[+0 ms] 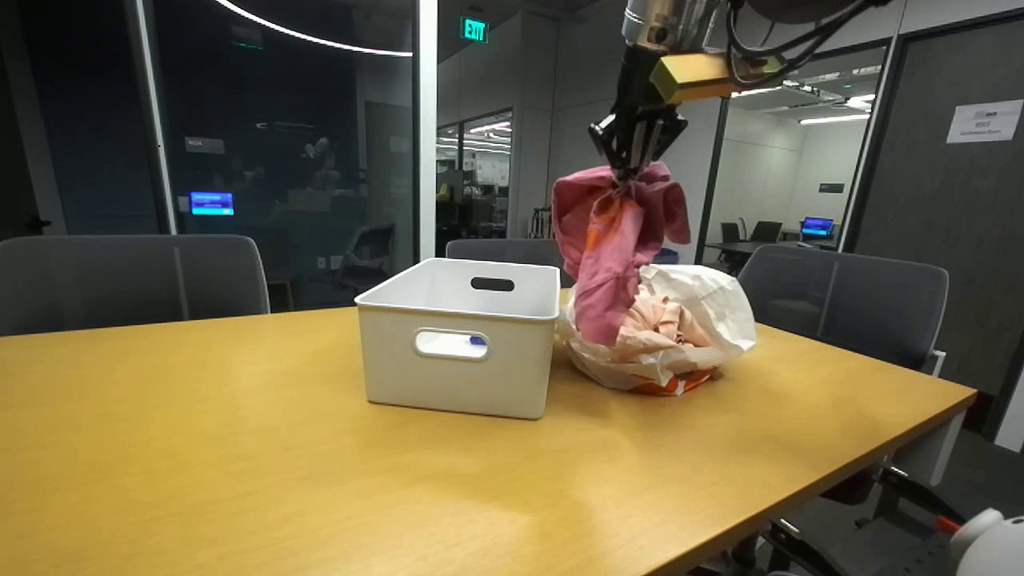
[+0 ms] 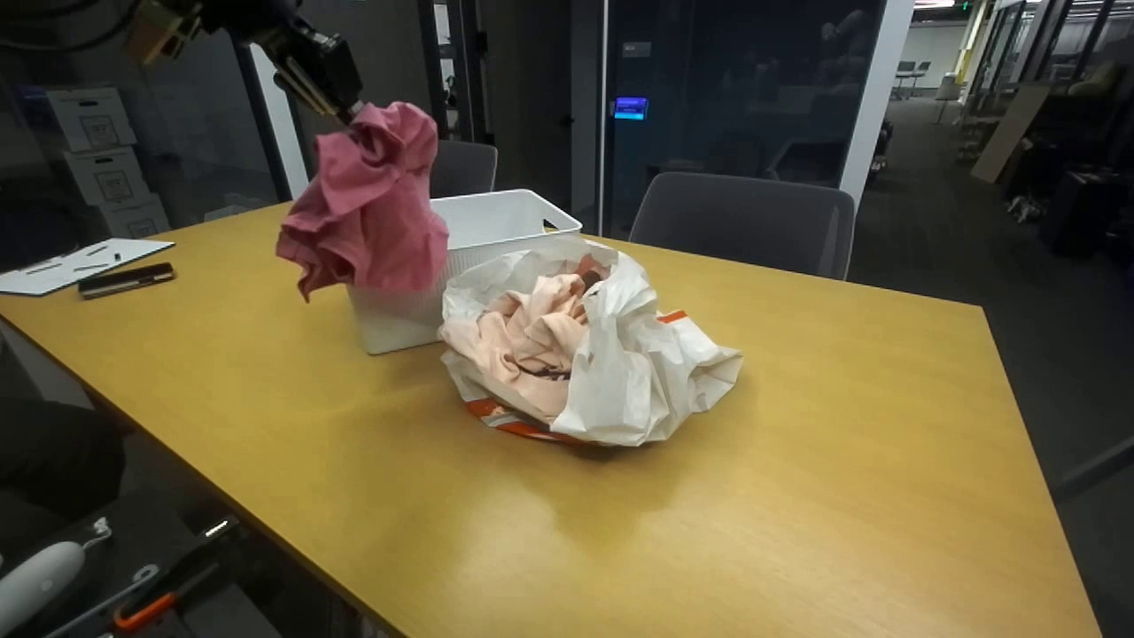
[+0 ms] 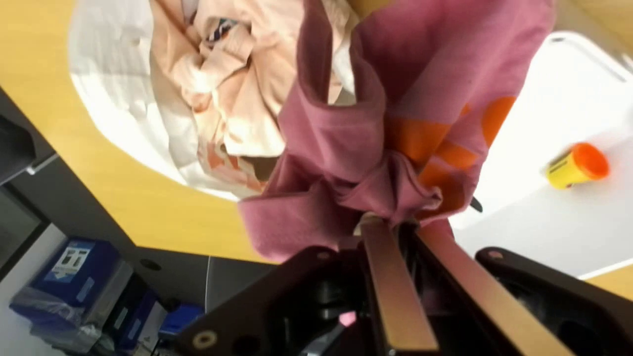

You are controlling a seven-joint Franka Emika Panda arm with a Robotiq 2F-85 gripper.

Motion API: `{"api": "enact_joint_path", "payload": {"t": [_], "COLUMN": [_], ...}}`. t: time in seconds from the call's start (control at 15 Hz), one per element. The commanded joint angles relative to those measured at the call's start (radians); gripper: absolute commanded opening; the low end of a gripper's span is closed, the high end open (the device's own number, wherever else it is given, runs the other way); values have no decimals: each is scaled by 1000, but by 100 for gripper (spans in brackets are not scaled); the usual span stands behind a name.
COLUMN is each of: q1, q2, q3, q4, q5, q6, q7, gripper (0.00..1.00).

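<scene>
Pink cloth (image 2: 370,208) pinched between jaws, bulk hanging below them.

The gripper (image 1: 628,170) is glossy black with angular links (image 3: 257,306), round screws (image 3: 204,339) and flat bronze-toned fingers (image 3: 393,287); above sit a silvery cylinder (image 1: 650,24), a yellow-gold block (image 1: 694,77) and looping black cables (image 1: 824,34)

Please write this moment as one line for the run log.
gripper: shut on pink cloth; pink cloth: hanging; white bag: on table, peach cloth inside; white bin: beside white bag, yellow container inside
</scene>
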Motion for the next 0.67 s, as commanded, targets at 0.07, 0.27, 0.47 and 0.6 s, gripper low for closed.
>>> {"api": "enact_joint_path", "payload": {"t": [0.07, 0.27, 0.47, 0.6], "q1": [-16, -13, -17, -23], "q2": [-112, -93, -57, 6], "q3": [96, 120, 153, 176], "q4": [-185, -282, -352, -336], "q5": [254, 396, 474, 503], "q6": [62, 190, 326, 381], "q7": [-25, -50, -90, -108], "gripper": [8, 8, 33, 45]}}
